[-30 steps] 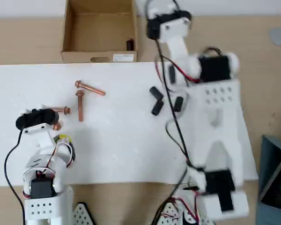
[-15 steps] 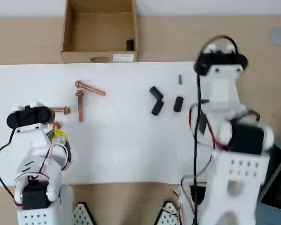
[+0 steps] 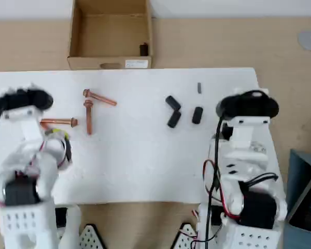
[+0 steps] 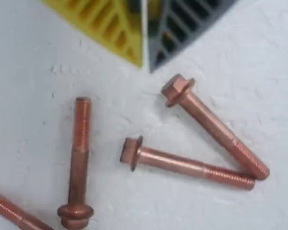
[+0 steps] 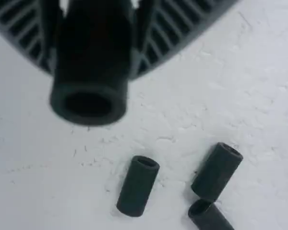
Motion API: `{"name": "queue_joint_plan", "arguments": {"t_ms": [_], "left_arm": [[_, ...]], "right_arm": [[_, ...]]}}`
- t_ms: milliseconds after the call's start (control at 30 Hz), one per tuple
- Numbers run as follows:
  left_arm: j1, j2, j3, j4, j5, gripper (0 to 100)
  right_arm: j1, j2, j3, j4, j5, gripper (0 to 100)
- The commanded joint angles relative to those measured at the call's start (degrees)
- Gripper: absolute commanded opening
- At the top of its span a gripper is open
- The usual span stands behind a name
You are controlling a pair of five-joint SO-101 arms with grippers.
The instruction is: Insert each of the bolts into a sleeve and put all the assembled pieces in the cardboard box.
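While right tool (image 5: 96,33) grips sleeve (image 5: 90,81), white mat (image 3: 135,166) over wooden table (image 3: 223,41)

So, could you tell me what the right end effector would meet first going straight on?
Its held sleeve would probably touch the bare white mat first, short of the nearest loose sleeve; depth is unclear.

Your wooden table (image 3: 223,41) carries a white mat (image 3: 135,155). On the mat's left you have copper bolts (image 3: 88,116), and right of centre three black sleeves (image 3: 173,119). The cardboard box (image 3: 72,36) sits just beyond its far edge.
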State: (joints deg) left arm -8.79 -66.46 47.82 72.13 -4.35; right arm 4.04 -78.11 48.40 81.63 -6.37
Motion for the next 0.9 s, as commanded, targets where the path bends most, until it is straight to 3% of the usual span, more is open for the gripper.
{"name": "queue_joint_plan", "arguments": {"t_ms": [0, 433, 767, 867], "left_arm": [[0.26, 13.14, -11.69, 0.09, -0.09, 1], [9.14, 49.63, -34.81, 8.62, -1.14, 0], [8.97, 72.04, -51.25, 10.90, 0.97, 1], [8.88, 77.14, -54.95, 11.16, 0.88, 5]], "right_arm": [[0.66, -3.21, 2.07, -1.58, -0.26, 0.9], [0.66, -10.86, 5.58, -1.49, -0.26, 0.9], [0.66, -11.21, 5.58, -1.32, -0.26, 0.9], [0.66, -11.21, 5.58, -1.23, -0.26, 0.9]]}}
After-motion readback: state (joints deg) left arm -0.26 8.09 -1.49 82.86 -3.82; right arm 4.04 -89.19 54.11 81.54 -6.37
